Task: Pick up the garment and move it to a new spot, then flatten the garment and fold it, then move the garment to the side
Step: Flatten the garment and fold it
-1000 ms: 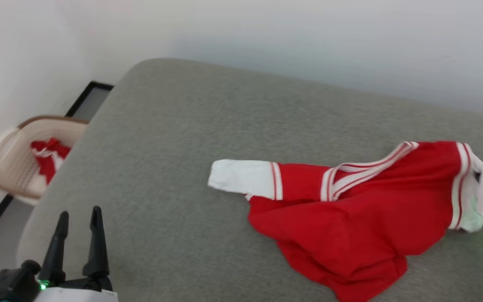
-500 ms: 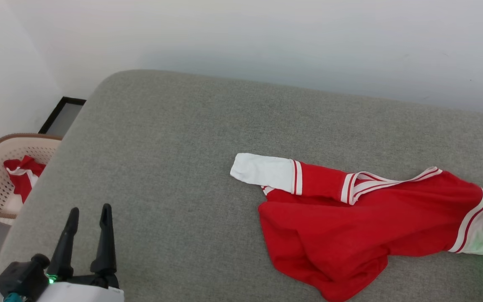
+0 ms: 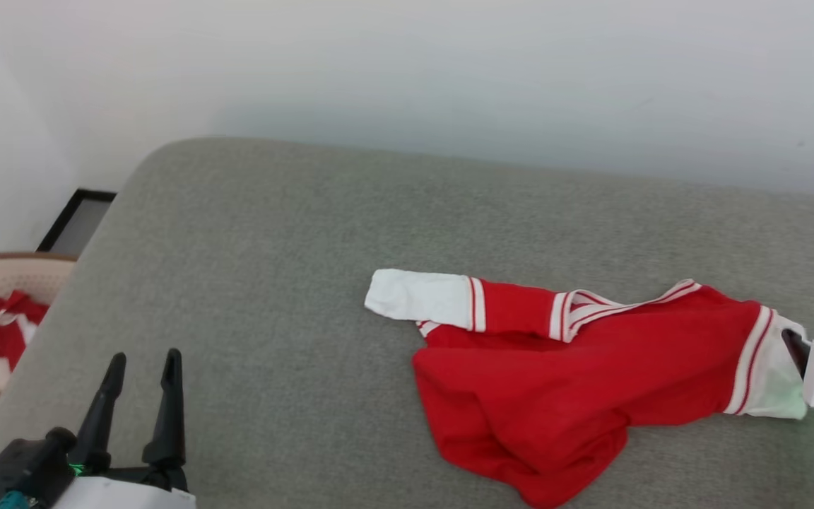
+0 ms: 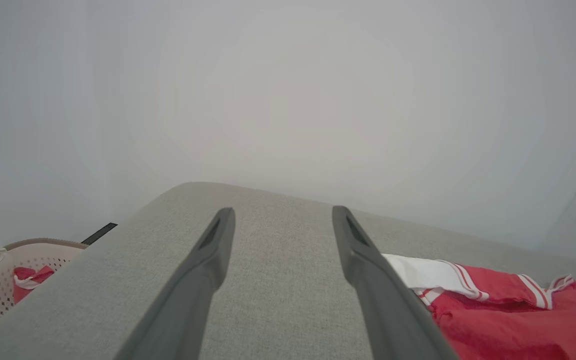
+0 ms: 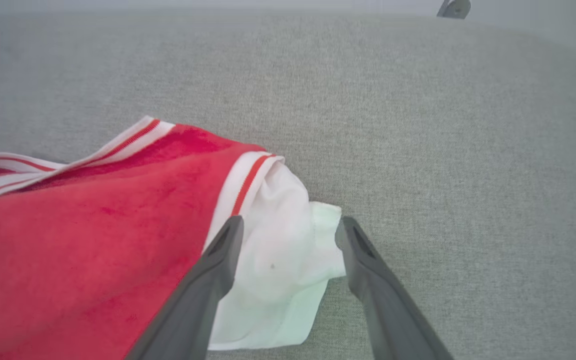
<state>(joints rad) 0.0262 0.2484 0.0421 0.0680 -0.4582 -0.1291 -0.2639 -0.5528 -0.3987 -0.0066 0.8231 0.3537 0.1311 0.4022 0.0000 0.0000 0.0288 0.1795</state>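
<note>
The garment (image 3: 591, 367) lies crumpled on the grey cushioned surface (image 3: 273, 233), red body bunched, one white sleeve stretched to the left, the other white sleeve (image 5: 278, 250) at its right end. My right gripper (image 5: 290, 222) is open at that right end, its fingers spread on either side of the white sleeve, which rests loose on the surface. The print is hidden in the folds. My left gripper (image 3: 145, 355) stands open and empty at the lower left, well apart from the garment (image 4: 518, 320), and it points across the bare surface (image 4: 283, 211).
A beige perforated basket (image 3: 11, 258) stands on the floor left of the surface, with a small red-and-white cloth (image 3: 8, 329) inside. A pale wall runs behind. Open grey surface stretches left of and behind the garment.
My right gripper's fingers have spread and let go of the white sleeve, and the garment's right end has sunk onto the surface. The head camera has shifted. The left gripper has moved and turned a little.
</note>
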